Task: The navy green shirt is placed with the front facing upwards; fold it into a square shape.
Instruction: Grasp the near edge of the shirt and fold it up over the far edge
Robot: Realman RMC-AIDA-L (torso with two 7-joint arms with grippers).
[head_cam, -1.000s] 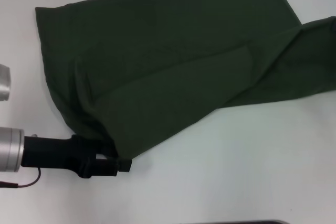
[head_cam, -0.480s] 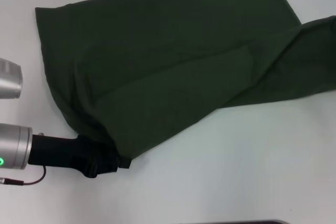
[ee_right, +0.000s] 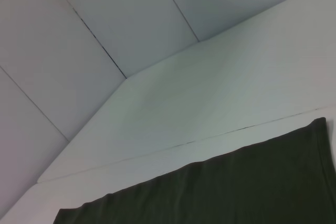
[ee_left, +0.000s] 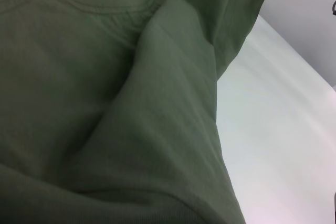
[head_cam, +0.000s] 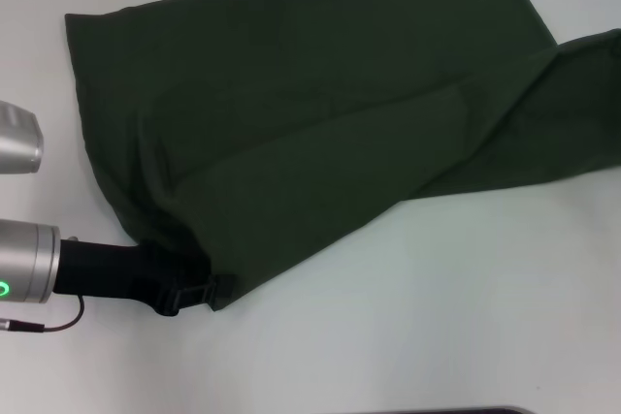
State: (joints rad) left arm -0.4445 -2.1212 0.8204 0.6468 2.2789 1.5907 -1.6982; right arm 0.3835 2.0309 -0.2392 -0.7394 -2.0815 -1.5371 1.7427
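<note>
Left claw (head_cam: 199,295) at shirt (head_cam: 320,113) corner

The navy green shirt (head_cam: 320,133) is cut off by the right and top edges of the head view, so its full outline cannot be seen. The left pincer (head_cam: 199,293) sits at the shirt's near corner, partly under the cloth; whether it is gripping cannot be told. The left wrist view is mostly filled with folded fabric (ee_left: 105,103). No lettering or label is visible.
</note>
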